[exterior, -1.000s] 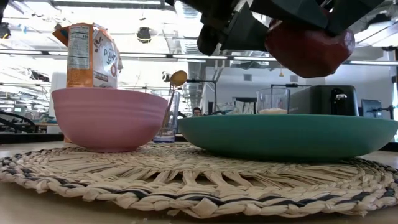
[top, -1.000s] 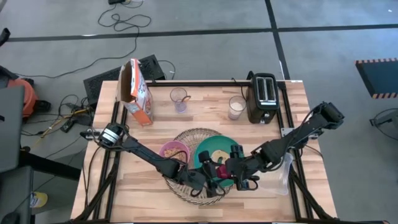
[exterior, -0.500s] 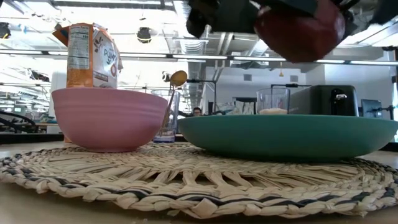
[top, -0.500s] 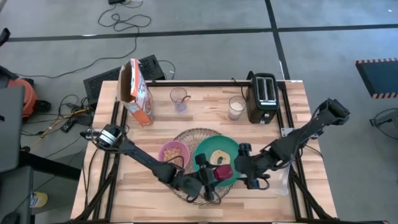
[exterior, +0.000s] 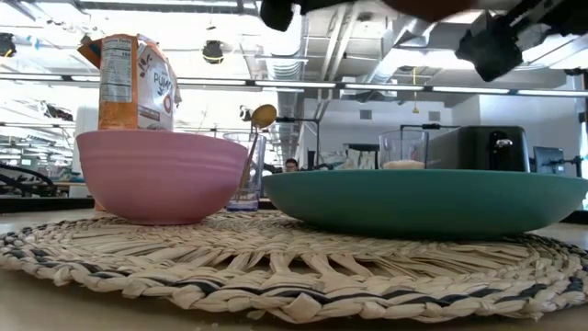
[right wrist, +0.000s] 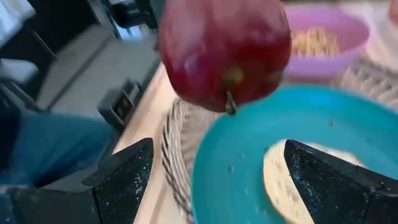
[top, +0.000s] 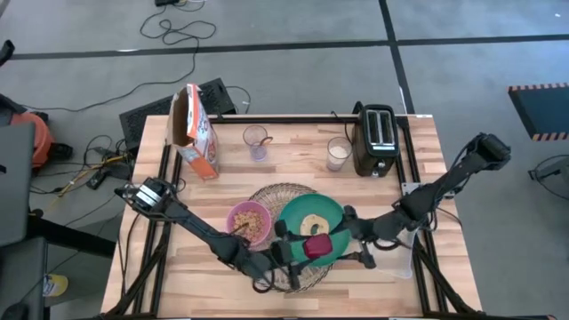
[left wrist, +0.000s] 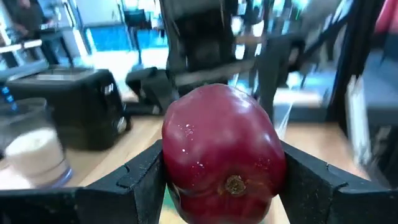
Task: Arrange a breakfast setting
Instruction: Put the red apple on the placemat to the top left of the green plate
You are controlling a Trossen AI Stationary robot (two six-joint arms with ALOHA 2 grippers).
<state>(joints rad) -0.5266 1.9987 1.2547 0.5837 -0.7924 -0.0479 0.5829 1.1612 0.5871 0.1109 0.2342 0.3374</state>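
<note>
High view shows the setting nearly complete: the wicker mat (top: 267,197) carries the pink bowl (top: 249,220) and teal plate (top: 331,211), with the bread ring (top: 313,224) on the plate; the spoon I cannot make out clearly (perhaps at the bowl). Left gripper (left wrist: 221,177) is clamped on the dark-red fruit (left wrist: 222,152) above the plate's near edge; right gripper (right wrist: 224,171) stands spread wide and empty just beside it. Left to do, I judge: setting the fruit down.
</note>
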